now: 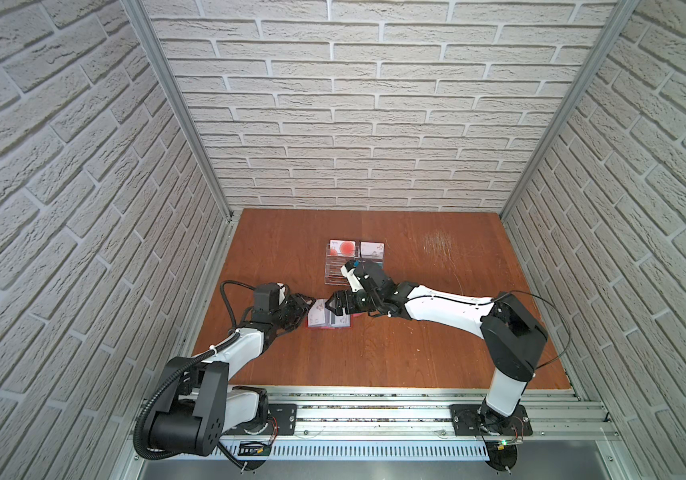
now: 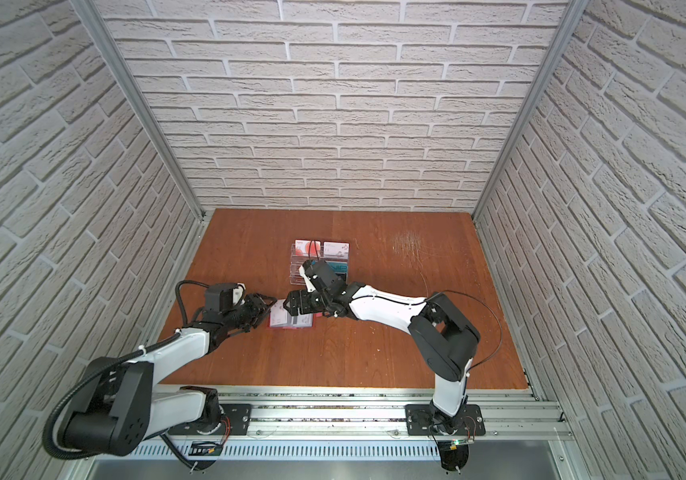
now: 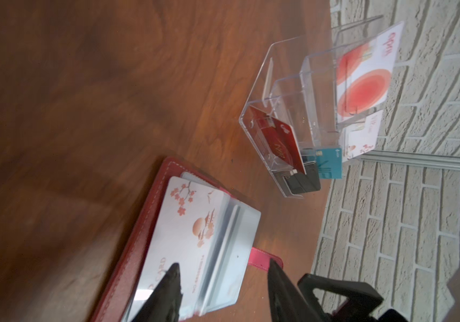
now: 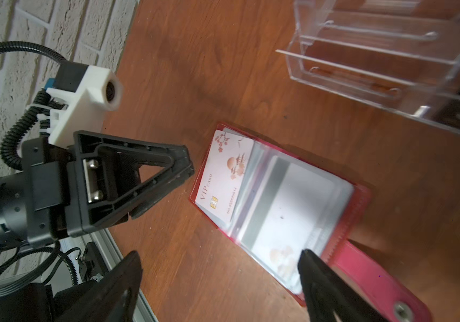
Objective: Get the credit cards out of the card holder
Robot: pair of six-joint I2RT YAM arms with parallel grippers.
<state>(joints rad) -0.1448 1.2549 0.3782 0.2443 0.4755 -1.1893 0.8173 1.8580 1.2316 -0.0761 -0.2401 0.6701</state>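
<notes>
Half covered in both top views by the right gripper (image 1: 330,306) (image 2: 289,305) (image 4: 220,253) hanging over it: the card holder (image 1: 335,324) (image 2: 295,323), lying open and flat on the bench (image 1: 416,340), between the two arms' tips and on the near side of the clear rack (image 1: 335,272) (image 3: 279,83); cut off at the frame edge in both wrist views, with the snap tab (image 4: 362,267) running under a black finger; blurred at the clear sleeves, so no full count of cards there; two countable: a white blossom card (image 4: 229,172) (image 3: 184,223) face up, printed "VIP CARD" beside a gold chip, its digit row too small to read, and a card back (image 4: 293,200) with a grey stripe; five more standing in the rack: a red-circle card (image 3: 362,83) (image 1: 343,248) with red script too slanted to read, a white card with small marks (image 3: 362,136) (image 1: 372,248), a teal card (image 3: 330,164) (image 2: 339,268) partly hidden behind the right wrist from above, a red card (image 3: 276,142) with gold lettering too blurred to read, and a dark card low at the front; left gripper (image 3: 223,264) (image 1: 311,300) with jaws parted, one fingertip (image 3: 174,270) at the blossom card's edge, contact not clear, nothing clamped; right gripper with jaws spread wide, released, over the holder's tab end, grasping nothing; in all one holder, one rack, two arms.
</notes>
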